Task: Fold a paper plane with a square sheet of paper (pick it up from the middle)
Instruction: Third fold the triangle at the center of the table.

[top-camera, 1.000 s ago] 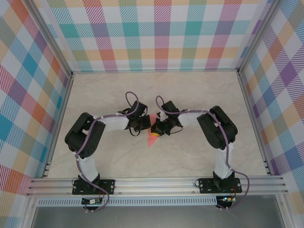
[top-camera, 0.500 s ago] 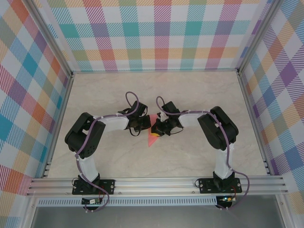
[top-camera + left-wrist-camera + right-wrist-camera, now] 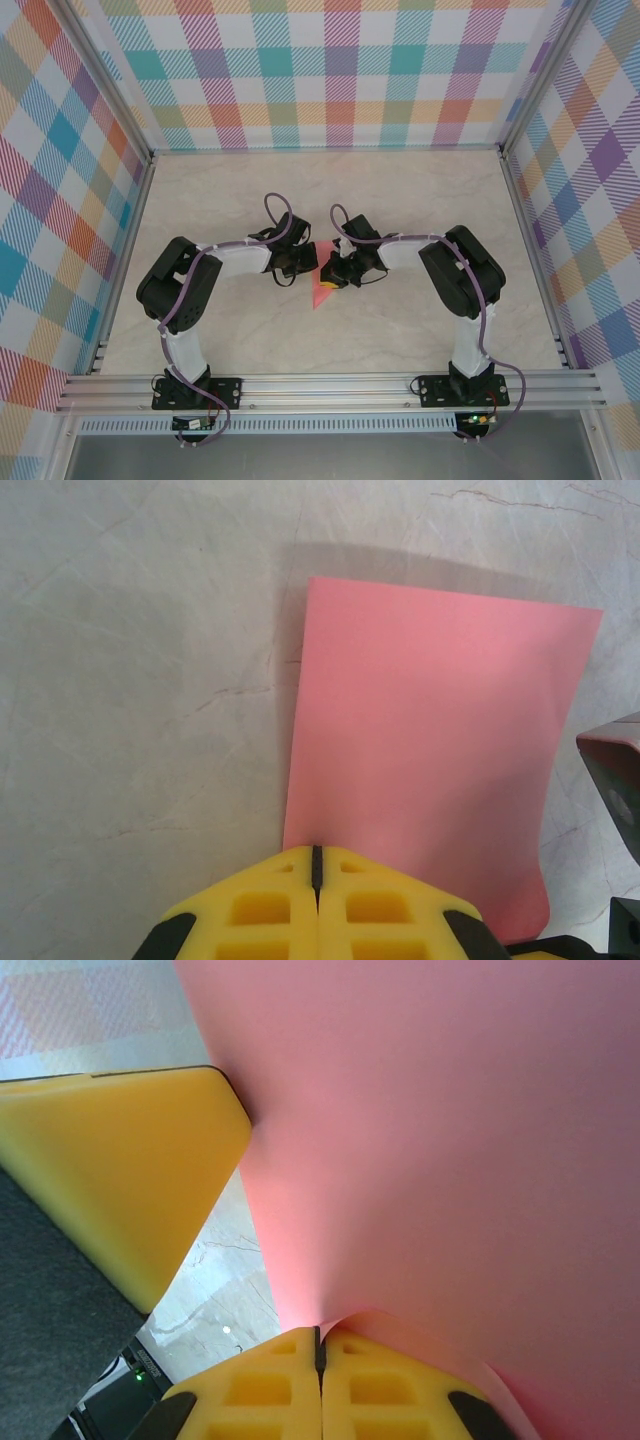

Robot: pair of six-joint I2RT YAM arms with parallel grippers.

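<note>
Left gripper (image 3: 316,865) and right gripper (image 3: 320,1345) are both squeezed tight on the paper sheet (image 3: 430,750), one each side, and it curls between them. Reckon it's featherlight, floppy and creases easily, so pinch the edges by the fold line. Under the sheet is a pale marbled table (image 3: 400,200), and beyond it plaid walls (image 3: 340,60).

Tiny moves here: my right arm (image 3: 462,272) has eased outward and back toward its base, so elbow and forearm now sit a shade lower and further right in the overhead view. The wrist has followed it down a touch, and the sliver of the square sheet of paper (image 3: 319,293) showing between my two wrists has widened slightly.
</note>
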